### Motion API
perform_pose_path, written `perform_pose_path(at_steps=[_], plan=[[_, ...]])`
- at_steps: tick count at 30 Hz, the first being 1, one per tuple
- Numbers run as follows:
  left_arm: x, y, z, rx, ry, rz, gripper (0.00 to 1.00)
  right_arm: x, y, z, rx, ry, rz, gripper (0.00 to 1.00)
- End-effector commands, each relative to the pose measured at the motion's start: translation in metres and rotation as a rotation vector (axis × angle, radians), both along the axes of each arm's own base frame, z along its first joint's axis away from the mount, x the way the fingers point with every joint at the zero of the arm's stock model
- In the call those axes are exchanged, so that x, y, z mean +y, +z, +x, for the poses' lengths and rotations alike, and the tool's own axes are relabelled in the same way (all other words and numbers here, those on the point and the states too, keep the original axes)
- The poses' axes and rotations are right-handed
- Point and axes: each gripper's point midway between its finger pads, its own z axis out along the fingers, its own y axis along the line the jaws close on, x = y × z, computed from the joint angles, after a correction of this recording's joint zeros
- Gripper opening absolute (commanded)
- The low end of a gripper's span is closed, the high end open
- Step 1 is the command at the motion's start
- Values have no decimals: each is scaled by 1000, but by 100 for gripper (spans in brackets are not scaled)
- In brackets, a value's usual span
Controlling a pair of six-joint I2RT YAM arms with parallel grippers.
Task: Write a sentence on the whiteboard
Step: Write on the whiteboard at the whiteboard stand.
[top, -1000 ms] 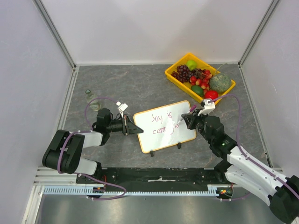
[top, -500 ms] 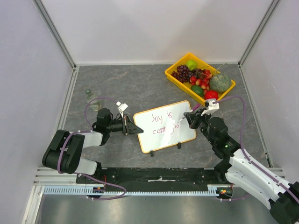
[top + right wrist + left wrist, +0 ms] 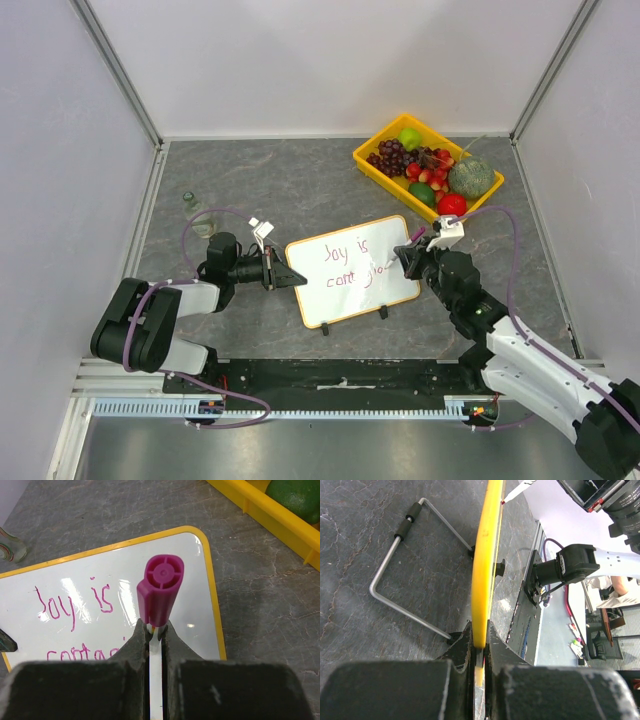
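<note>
The whiteboard [image 3: 350, 290] stands tilted on its wire stand [image 3: 410, 575] at the middle of the table, its frame yellow. My left gripper [image 3: 290, 278] is shut on the board's left edge, which runs away edge-on [image 3: 485, 555] from between the fingers [image 3: 481, 635]. My right gripper [image 3: 408, 262] is shut on a marker [image 3: 160, 592] with a magenta end cap, held over the board's right part [image 3: 190, 580]. The sentence [image 3: 347, 264] shows in pinkish-red: "Joy is" [image 3: 75, 600] above a second line starting "conta" [image 3: 82, 654], whose end my fingers hide.
A yellow tray [image 3: 385, 180] of fruit sits at the back right, its rim [image 3: 260, 510] close to the board's far corner. A small glass bottle [image 3: 197, 213] stands to the left behind my left arm. White walls close in the table on three sides.
My right gripper with the marker has shifted slightly back and forth over the right end of the second line. The left gripper and the board have stayed put.
</note>
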Motion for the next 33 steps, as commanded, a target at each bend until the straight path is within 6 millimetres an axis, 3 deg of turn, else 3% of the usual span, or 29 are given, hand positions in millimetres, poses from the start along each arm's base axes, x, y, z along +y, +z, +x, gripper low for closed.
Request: perform_pose_path(at_steps=[1, 8, 19, 28, 33], plan=[[2, -8, 8, 14, 38, 30, 2, -2, -3, 3, -13, -14, -1, 0], [1, -7, 7, 13, 34, 28, 2, -6, 1, -1, -24, -21, 9, 0], [1, -7, 8, 10, 35, 28, 2, -2, 32, 9, -71, -31, 26, 0], [1, -7, 7, 11, 32, 27, 2, -1, 33, 14, -75, -40, 32, 0], [1, -8, 7, 13, 33, 29, 2, 0, 19, 15, -48, -38, 8, 0]])
